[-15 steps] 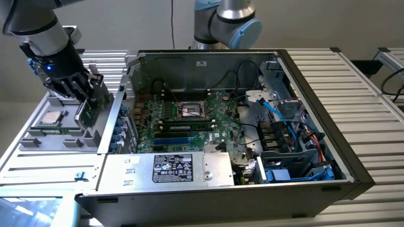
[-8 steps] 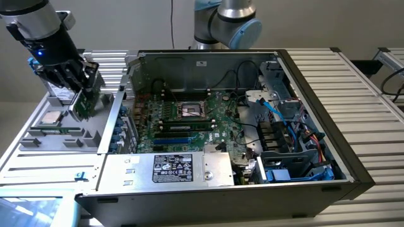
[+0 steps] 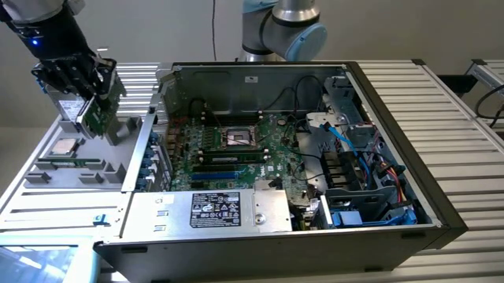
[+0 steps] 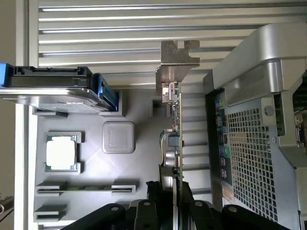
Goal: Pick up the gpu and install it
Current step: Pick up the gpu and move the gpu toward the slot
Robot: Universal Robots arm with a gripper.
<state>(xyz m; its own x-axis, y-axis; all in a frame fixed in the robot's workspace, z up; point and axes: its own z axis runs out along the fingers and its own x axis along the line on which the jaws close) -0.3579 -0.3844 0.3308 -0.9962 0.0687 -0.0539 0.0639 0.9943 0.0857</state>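
Black multi-fingered gripper (image 4: 170, 197) (image 3: 79, 75), mine: fingers clamped on both faces of the gpu (image 4: 175, 139) (image 3: 99, 115), a flat green circuit-board card held on edge, its folded silver metal end bracket (image 4: 175, 58) at the end away from my grip. Below the card: a grey moulded parts tray (image 4: 96, 165) (image 3: 72, 172); whether the card's lower edge touches it, I cannot tell. In the tray: a square silver-lidded processor (image 4: 61, 152) (image 3: 63, 146) in its recess, a thin narrow memory stick (image 4: 86, 188) in a slot, and a black drive with blue side rails (image 4: 53, 88). Just beside the tray: an open grey steel computer case (image 4: 259, 120) (image 3: 393, 135), with a large green motherboard (image 3: 236, 147) inside. Under everything: a slatted aluminium table (image 4: 96, 28) (image 3: 457, 88).
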